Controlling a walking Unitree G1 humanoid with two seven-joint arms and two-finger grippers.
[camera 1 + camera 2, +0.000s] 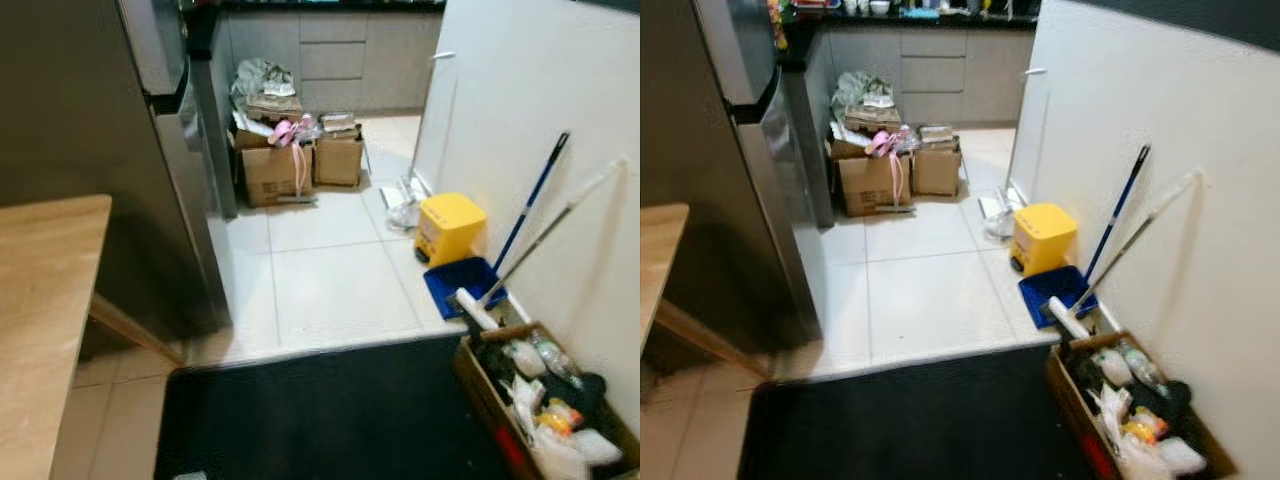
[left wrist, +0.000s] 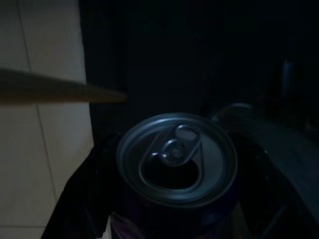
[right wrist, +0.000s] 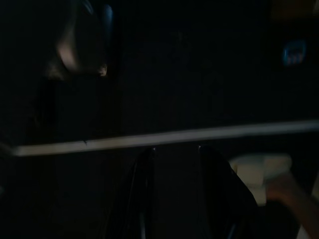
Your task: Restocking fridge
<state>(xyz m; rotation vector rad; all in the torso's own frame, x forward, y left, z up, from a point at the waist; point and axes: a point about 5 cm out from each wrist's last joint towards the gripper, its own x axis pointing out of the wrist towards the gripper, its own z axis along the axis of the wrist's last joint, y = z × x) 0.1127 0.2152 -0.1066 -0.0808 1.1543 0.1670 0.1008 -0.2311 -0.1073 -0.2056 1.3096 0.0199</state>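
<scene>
We carry a drink can [image 2: 177,164] in our left gripper [image 2: 174,199], its two black fingers [image 2: 82,184] clamped on the can's sides, one on each flank. The can's long axis runs along the fingers toward the wrist camera, so we look straight at its silver lid and opened mouth under the pull tab; we judge it stands roughly upright in the grasp, though the dim wrist view leaves the tilt uncertain. The fridge [image 1: 150,150] is our landmark: its tall grey body rises ahead on our left, door shut, with the wooden table [image 1: 40,300] just beside it on the near side and the black mat [image 1: 330,420] on the floor in front of it. Beyond the fridge sit cardboard boxes [image 1: 290,165]; well to its right, against the white wall, stand a yellow bin [image 1: 448,225], a blue dustpan [image 1: 462,285] and a box of clutter [image 1: 545,400]. Since the fridge lies on the can's side, the left arm is nearer. The right gripper [image 3: 174,189] hangs in the dark, fingers slightly apart and holding nothing, free, we judge, to pull the door.
</scene>
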